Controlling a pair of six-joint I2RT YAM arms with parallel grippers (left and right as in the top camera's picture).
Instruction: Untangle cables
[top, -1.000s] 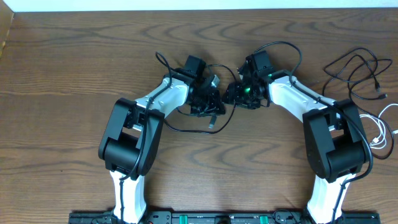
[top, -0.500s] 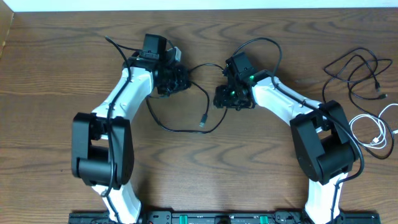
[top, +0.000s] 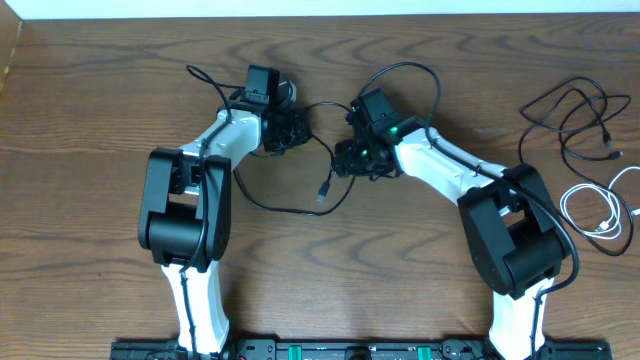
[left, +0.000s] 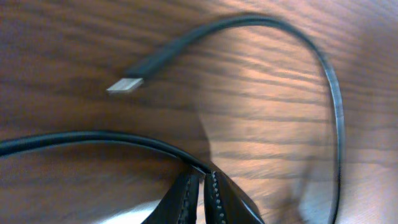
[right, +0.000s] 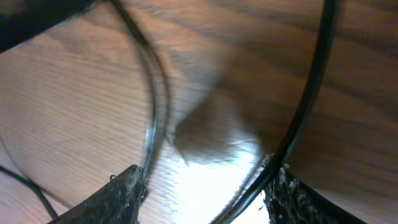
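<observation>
Left end effector (left: 203, 186) clenched on black cable (top: 290, 208), has drawn it left of right end effector (right: 202, 180), whose fingers (right: 124, 186) hang spread, released. Loop opens on bench (top: 100, 100), plug (left: 124, 84) free just left-below. Strand coming clear.

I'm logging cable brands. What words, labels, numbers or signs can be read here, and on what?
No text can be read in any view.
Plug of the black cable: blurred, no marking legible.
White cable, overhead view: too small to tell.
Green light on the right arm: a lamp, no sign.
</observation>
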